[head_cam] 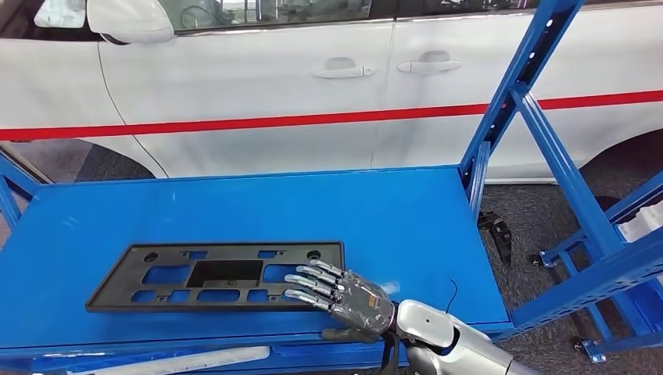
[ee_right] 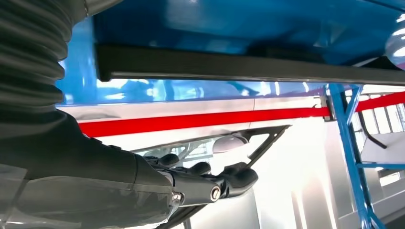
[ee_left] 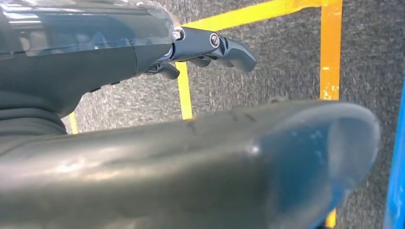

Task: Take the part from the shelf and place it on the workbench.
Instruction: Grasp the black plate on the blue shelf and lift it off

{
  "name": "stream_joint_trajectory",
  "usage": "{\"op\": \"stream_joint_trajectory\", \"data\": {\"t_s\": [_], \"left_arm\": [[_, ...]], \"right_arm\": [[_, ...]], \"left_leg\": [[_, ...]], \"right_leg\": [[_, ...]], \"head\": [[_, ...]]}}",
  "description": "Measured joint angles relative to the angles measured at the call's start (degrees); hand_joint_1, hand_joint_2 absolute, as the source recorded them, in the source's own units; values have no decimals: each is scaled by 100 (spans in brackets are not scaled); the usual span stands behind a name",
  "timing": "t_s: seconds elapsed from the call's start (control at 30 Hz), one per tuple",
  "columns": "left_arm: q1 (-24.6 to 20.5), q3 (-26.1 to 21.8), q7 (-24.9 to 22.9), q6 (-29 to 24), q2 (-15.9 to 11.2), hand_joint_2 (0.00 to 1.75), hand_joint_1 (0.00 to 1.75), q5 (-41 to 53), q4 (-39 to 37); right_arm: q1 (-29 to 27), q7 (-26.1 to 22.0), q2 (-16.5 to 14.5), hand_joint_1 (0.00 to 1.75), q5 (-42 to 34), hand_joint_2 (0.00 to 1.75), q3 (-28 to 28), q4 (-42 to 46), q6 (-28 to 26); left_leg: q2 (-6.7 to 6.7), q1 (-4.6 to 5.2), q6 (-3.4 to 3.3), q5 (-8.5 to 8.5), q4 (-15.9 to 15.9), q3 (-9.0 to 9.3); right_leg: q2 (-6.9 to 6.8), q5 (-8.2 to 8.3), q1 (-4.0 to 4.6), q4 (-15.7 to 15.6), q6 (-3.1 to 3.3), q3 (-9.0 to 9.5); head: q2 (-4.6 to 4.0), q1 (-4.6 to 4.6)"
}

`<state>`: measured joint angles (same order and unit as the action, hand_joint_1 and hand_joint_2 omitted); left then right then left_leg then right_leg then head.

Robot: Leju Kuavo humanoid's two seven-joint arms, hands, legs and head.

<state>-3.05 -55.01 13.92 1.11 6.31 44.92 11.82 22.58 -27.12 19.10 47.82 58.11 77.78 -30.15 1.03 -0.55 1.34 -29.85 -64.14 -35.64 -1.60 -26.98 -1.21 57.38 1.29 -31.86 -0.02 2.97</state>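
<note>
The part is a flat black rectangular frame with several cut-outs. It lies flat on the blue workbench, near the front edge. My right hand reaches in from the lower right, fingers stretched out and spread over the part's right end, thumb off to the side near the bench edge. In the right wrist view the part's dark edge rests on the blue surface, and the fingers stand a little apart from it, gripping nothing. My left hand hangs over the floor and holds nothing.
A white car with a red tape in front of it stands close behind the bench. A blue shelf frame slants up at the right, with a black fitting on the floor beside it. Yellow floor lines run below the left hand.
</note>
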Motion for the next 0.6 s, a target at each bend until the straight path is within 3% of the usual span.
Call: {"op": "stream_joint_trajectory", "data": {"t_s": [0.07, 0.1, 0.13, 0.17, 0.23, 0.3, 0.4, 0.47, 0.57, 0.6], "left_arm": [[3, -17, -1, 1, 3, 0, 0, 0, 0], [8, -26, -1, 1, 5, 0, 0, 0, 0], [12, -37, -2, 2, 5, 0, 0, 1, 0], [13, -48, -3, 2, 5, 0, 0, 2, 0], [6, -63, -4, 3, 3, 0, 0, 10, 0], [4, -67, -6, 9, 2, 0, 0, 26, 0], [16, -70, -8, 25, 5, 0, 0, 59, 0], [8, -70, -10, 27, 9, 0, 0, 83, 0], [-18, -71, -16, 23, 9, 0, 0, 121, 0], [-18, -70, -19, 22, 8, 0, 0, 131, 0]], "right_arm": [[-4, -30, 54, 0, -87, 175, 3, 15, 55], [-8, -61, 72, 0, -176, 175, 5, 25, 111], [-11, -94, 79, 0, -282, 175, 4, 41, 172], [-13, -126, 82, 0, -386, 175, 1, 70, 234], [-12, -172, 84, 0, -535, 175, -22, 155, 329], [-8, -193, 84, 0, -600, 175, -47, 244, 390], [-7, -197, 84, 0, -551, 175, -55, 342, 393], [-10, -179, 78, 0, -380, 175, -51, 381, 322], [-35, -97, 65, 0, -95, 175, -11, 403, 171], [-51, -69, 65, 0, -32, 175, 12, 403, 133]], "left_leg": [[-9, 0, 30, -353, -790, -366], [-10, 0, 39, -405, -1022, -476], [-11, 0, 38, -329, -1002, -471], [-11, 0, 30, -157, -759, -358], [5, 5, -9, 230, 62, 31], [26, 19, -73, 389, 560, 252], [30, 24, -177, 412, 635, 266], [30, 2, -252, 443, 674, 279], [32, 1, -296, 455, 683, 276], [34, 4, -297, 453, 682, 277]], "right_leg": [[-16, -5, 13, 2, 19, -2], [-19, -6, 20, 5, 21, -1], [-19, -9, 24, 9, 20, 2], [-16, -14, 26, 14, 17, 8], [-7, -35, 36, 38, -11, 17], [10, -52, 57, 66, -59, 7], [25, -63, 54, 79, -138, -9], [49, -229, 35, 298, -187, -99], [87, -751, 2, 1380, -234, -589], [91, -813, -6, 1654, -240, -720]], "head": [[0, 1], [0, 1], [0, 1], [0, 1], [0, 1], [0, -1], [0, -1], [0, -1], [0, -2], [0, -2]]}}
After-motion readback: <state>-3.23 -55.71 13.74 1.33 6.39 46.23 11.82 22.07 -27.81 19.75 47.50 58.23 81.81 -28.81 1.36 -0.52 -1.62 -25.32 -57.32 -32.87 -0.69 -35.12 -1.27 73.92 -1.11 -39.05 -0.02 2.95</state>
